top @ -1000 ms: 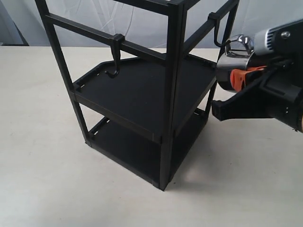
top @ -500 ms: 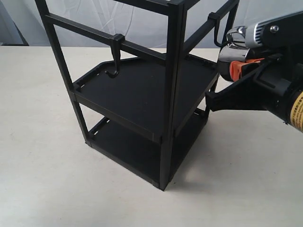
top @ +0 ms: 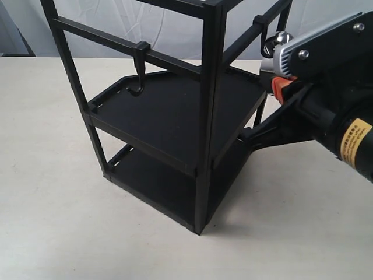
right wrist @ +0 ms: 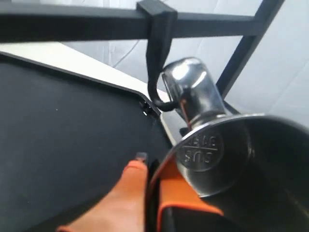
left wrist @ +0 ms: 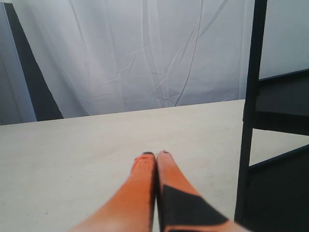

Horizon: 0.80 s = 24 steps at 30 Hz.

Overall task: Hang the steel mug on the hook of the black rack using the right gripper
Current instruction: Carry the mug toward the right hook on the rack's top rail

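**At the rack's right-hand crossbar: mug handle up against the hook**

On the pale table (top: 70, 227) you have the black rack (top: 208, 105), its two flat shelves stacked and a thin crossbar on each visible side. Your right gripper (right wrist: 153, 193) reaches in from the right, beside the rack's right face. Its orange fingers (right wrist: 126, 195) are clamped on the rim of the steel mug (right wrist: 217, 159), which lies tipped over: its long axis runs roughly level, with the open mouth facing the wrist camera. You can see its loop handle (right wrist: 190, 87) pointing up towards the crossbar, right at the curl of the hook (right wrist: 157, 67); whether it is threaded on, you cannot tell. Your left gripper (left wrist: 157, 159) sits low over bare table beside a rack post, its orange pads pressed together on nothing.
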Motion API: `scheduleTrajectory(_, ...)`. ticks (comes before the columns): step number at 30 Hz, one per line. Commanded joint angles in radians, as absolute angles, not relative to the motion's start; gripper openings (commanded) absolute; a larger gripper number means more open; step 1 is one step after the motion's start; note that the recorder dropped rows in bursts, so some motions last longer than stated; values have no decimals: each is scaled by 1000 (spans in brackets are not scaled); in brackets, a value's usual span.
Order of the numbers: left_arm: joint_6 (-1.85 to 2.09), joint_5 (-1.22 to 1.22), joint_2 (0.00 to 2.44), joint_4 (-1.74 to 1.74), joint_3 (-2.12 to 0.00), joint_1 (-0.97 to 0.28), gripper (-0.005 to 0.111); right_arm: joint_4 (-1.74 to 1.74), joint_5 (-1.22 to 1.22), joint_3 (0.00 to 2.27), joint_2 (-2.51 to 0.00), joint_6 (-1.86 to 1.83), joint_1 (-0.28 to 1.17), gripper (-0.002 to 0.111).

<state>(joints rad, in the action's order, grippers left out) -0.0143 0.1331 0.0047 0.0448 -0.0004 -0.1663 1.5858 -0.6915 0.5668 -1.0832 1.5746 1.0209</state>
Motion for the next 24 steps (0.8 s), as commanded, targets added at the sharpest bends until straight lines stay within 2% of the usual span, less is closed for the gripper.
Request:
scheduleTrajectory(1, -17, 128, 0, 45, 0, -171, 2, 1614, -679, 572, -1124, 1522, 1026, -1)
scheduleTrajectory(24, -17, 128, 0, 45, 0, -171, 2, 1543, -779, 572, -1203, 1468, 1026, -1)
